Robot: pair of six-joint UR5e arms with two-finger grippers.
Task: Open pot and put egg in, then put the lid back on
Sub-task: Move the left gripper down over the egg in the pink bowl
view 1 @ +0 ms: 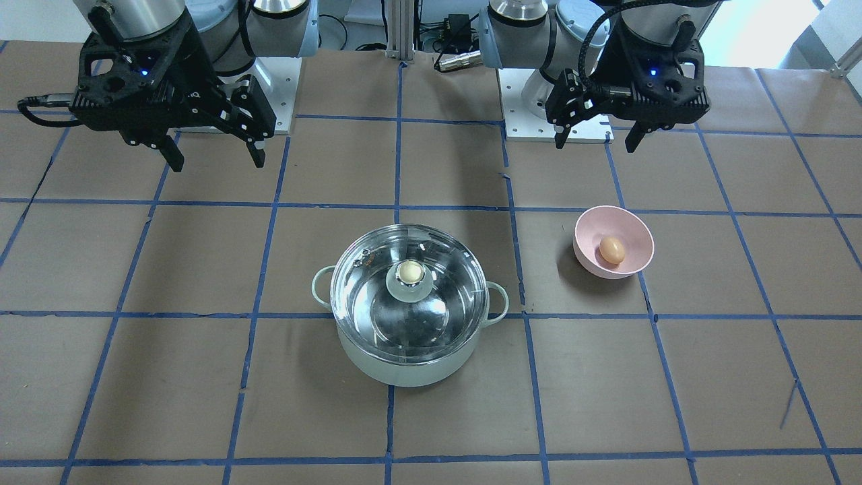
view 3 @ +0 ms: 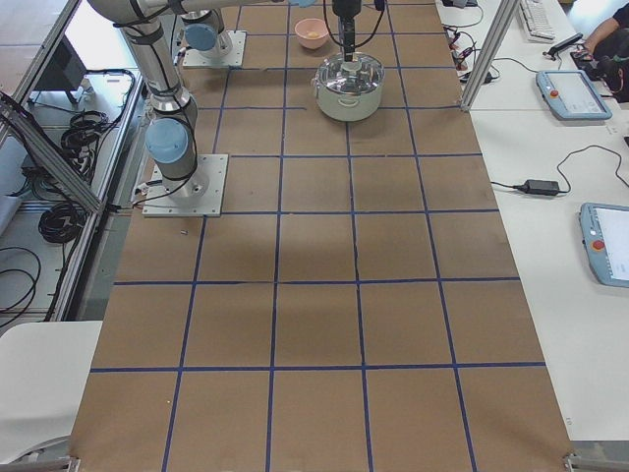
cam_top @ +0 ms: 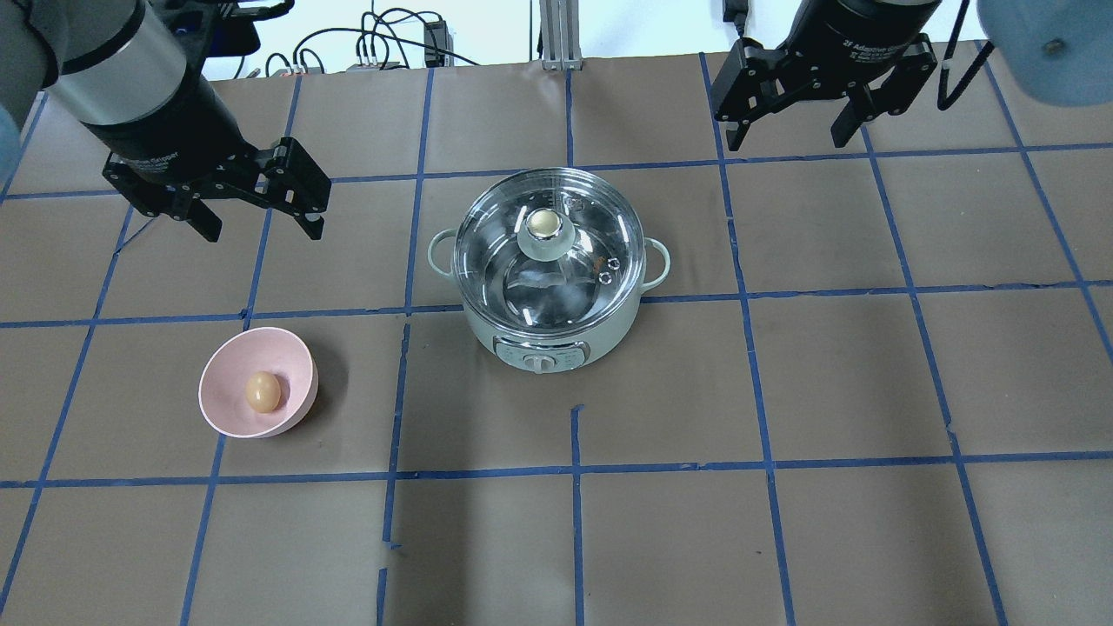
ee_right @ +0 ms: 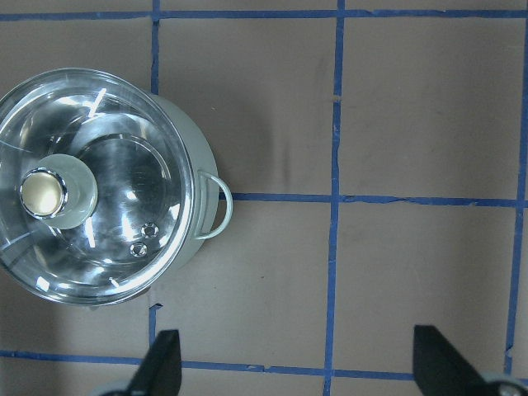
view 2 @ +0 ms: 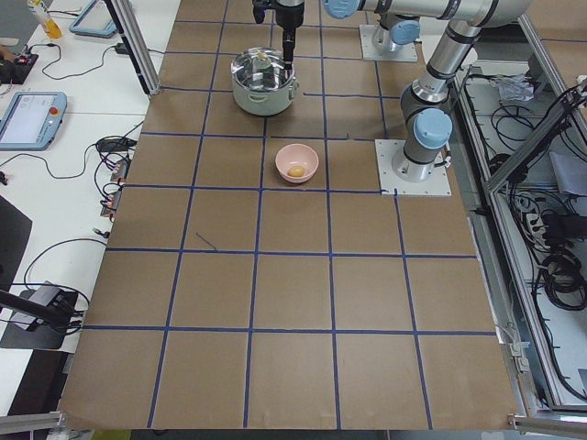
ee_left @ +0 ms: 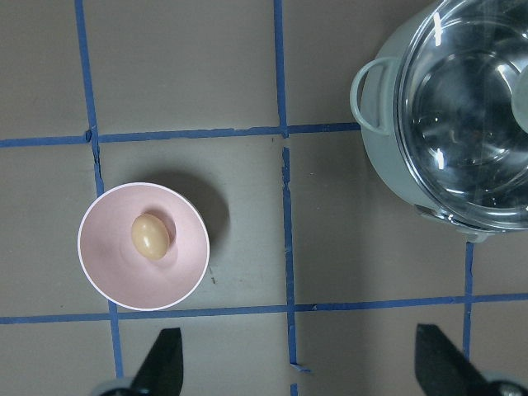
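Entry: my left gripper (cam_top: 263,228) hung above the table (cam_top: 869,374) with its jaws spread wide and nothing between them. My right gripper (cam_top: 787,139) hung likewise, jaws apart and empty, on the other side. Both were well clear of the tabletop and touched no object. The pot (cam_top: 609,335) stood upright near the table's middle, roughly between my two arms, one loop handle (cam_top: 439,252) toward my left and the other toward my right. A control panel (cam_top: 539,356) with a small dial faced my base. The lid (cam_top: 565,278) sat on the pot, level, its steel rim matching the pot's rim all round, and the knob (cam_top: 545,224) stood at its centre. Through the glass I saw only the shiny steel inside. The egg (cam_top: 263,391) lay in the pink bowl (cam_top: 300,410), resting on the bowl's bottom. The bowl stood on my left side, nearer my base than the pot, well apart from it and not touching it. In my left wrist view the bowl and egg lay ahead of my left fingers (ee_left: 165,363), toward one side, with the pot at the opposite edge of that view. In my right wrist view the pot and lid lay off to one side, and brown table with blue tape lines (ee_right: 337,198) lay directly ahead.
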